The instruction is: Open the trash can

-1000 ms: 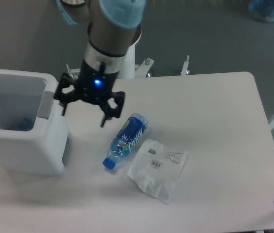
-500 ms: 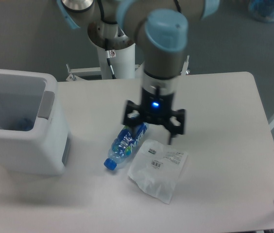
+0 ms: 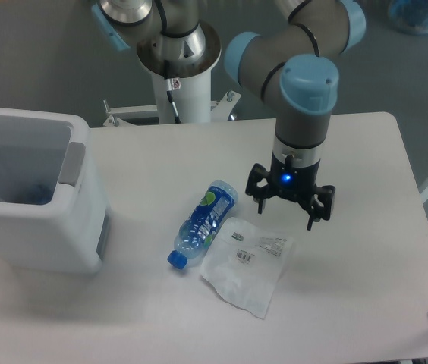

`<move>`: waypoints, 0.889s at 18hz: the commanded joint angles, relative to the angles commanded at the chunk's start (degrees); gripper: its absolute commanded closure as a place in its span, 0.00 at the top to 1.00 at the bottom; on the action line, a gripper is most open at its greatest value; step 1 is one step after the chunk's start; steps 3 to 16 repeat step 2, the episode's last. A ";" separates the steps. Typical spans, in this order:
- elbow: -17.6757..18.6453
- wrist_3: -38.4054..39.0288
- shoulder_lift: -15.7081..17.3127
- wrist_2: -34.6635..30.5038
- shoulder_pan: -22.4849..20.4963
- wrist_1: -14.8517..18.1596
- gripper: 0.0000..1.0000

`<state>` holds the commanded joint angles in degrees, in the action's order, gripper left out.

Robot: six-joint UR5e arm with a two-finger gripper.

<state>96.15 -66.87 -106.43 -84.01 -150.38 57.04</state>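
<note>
Am seeing gripper (image 3: 290,202) hovering over table (image 3: 350,152), fingers spread, holding nothing; bin (image 3: 36,201) standing open at left; bottle (image 3: 203,223) lying beside bag (image 3: 246,262).

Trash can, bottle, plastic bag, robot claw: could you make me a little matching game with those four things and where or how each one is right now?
Things:
1. trash can
2. bottle
3. plastic bag
4. gripper

States:
A. lying on its side, blue cap toward the table's front edge
B. above the table with its fingers spread, holding nothing
C. at the left end of the table, top open so you can see inside
D. flat and crumpled, with printed labels, just right of the bottle

Pairs: 1-C, 2-A, 3-D, 4-B
</note>
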 joint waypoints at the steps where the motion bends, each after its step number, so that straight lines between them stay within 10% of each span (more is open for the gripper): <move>1: 0.00 -0.36 -0.17 -1.40 0.09 0.00 1.00; 16: 0.00 -0.36 -0.26 -2.72 0.26 -0.09 1.00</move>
